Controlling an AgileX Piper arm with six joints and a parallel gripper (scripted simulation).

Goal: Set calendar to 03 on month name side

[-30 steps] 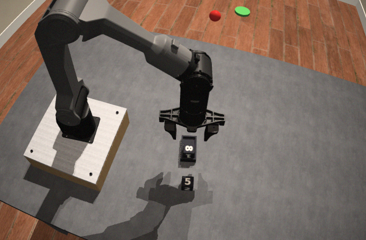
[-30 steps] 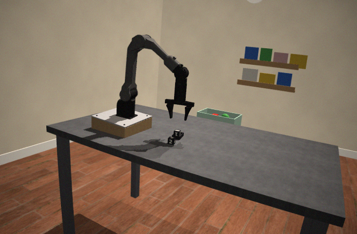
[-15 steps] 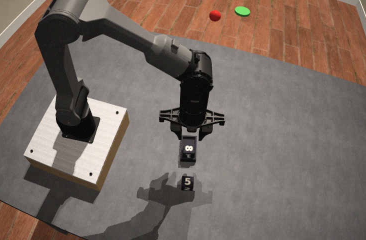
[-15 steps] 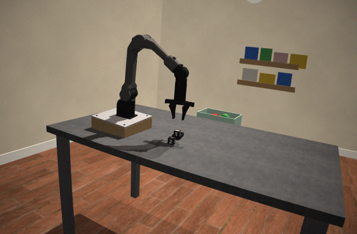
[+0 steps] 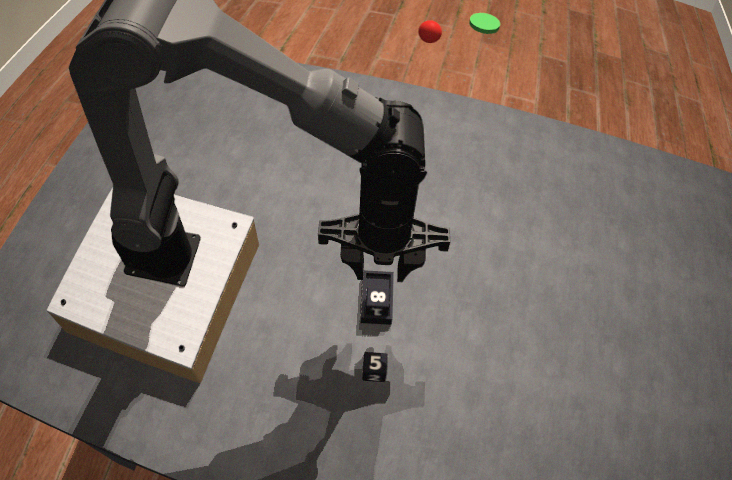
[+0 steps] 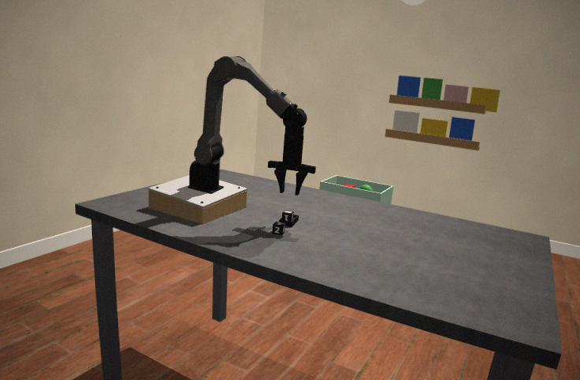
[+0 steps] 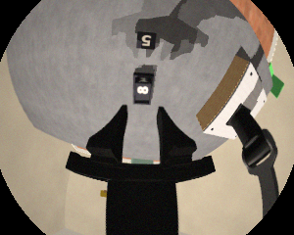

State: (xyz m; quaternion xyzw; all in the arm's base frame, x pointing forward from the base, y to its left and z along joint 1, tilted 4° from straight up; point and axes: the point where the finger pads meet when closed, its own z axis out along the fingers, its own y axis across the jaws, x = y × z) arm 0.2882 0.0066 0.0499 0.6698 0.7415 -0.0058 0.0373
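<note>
Dark tray [image 5: 376, 322] [image 6: 295, 219] [image 7: 142, 103] below the parted claw [image 5: 382, 271] [image 6: 289, 193] [image 7: 142, 111].

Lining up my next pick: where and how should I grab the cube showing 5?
Come from above, pincer open, onto two opposite upright sides of the cube: it sits flat outside the tray, nothing against those sides.

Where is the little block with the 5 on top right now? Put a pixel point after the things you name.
In the top view, the cube with 5 on top [image 5: 375, 363] [image 6: 278, 229] [image 7: 146, 40] sits on the table just below the tray [image 5: 376, 321] [image 6: 295, 219] [image 7: 142, 102], outside it.
</note>
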